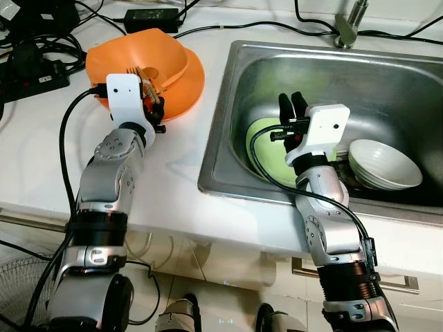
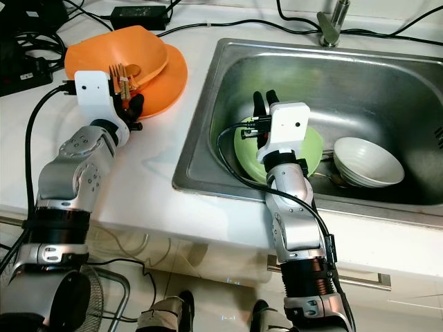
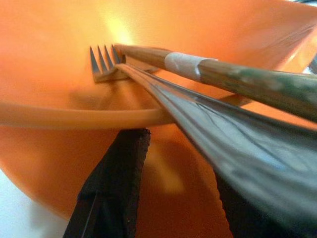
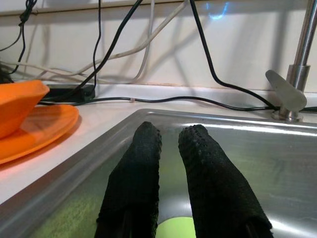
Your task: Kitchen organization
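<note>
My left gripper is at the near rim of an orange bowl that sits on an orange plate on the counter. It is open by a metal fork and a wooden stick, whose ends reach over the rim into the bowl. My right gripper is over the steel sink, well above a green plate. Its fingers are open with nothing between them. A stack of white bowls lies in the sink to the right of the green plate.
The faucet stands behind the sink. Black cables, a power adapter and a power strip lie along the back and left of the white counter. A fan guard is on the floor, lower left.
</note>
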`<state>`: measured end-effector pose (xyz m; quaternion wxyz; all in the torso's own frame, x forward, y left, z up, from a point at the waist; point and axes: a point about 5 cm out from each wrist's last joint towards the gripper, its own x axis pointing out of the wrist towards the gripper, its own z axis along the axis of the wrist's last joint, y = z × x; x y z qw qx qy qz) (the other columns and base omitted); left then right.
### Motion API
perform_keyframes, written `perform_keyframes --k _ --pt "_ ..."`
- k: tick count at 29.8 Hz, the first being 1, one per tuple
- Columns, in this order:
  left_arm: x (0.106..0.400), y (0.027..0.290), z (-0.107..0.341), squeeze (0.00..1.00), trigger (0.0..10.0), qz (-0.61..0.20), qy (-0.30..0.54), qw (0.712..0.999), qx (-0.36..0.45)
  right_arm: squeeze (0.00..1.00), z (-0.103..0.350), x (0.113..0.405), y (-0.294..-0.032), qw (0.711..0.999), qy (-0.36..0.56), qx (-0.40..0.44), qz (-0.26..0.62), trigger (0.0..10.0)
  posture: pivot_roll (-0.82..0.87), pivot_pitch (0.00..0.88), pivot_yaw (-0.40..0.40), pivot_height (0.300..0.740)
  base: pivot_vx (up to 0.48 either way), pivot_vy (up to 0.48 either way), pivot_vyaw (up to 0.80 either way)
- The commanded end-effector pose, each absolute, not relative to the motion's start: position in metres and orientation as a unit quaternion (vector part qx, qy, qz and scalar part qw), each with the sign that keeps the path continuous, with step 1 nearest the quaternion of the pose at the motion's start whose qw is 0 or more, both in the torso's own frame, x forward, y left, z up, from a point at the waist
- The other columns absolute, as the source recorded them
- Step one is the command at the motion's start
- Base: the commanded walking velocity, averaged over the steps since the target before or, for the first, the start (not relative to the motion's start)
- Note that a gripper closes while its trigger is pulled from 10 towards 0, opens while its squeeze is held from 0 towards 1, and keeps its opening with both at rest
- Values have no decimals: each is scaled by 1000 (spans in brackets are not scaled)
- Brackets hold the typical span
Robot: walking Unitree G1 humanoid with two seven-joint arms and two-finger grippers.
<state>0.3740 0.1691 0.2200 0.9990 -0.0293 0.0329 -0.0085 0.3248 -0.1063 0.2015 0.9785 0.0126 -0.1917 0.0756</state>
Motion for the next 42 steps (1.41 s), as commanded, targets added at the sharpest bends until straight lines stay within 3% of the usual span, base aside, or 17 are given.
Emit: perform_keyframes --k 1,8,15,29,42 --pt "375 171 218 0 10000 -7 57 998 -38 0 171 323 -109 988 -135 26 67 10000 170 193 120 740 0 0 0" --pt "372 168 227 0 10000 -39 119 991 -49 0 169 323 -104 988 -133 31 71 10000 198 188 139 740 0 0 0" --pt "365 182 231 0 10000 -40 167 985 -30 0 168 325 -99 988 -132 37 76 10000 223 181 150 740 0 0 0" --pt "320 191 233 0 10000 -84 210 974 -27 0 170 333 -99 987 -136 39 79 10000 263 143 142 740 0 0 0" --pt "304 184 256 0 10000 -84 91 992 7 0 171 337 -99 986 -142 40 81 10000 268 135 128 740 0 0 0"
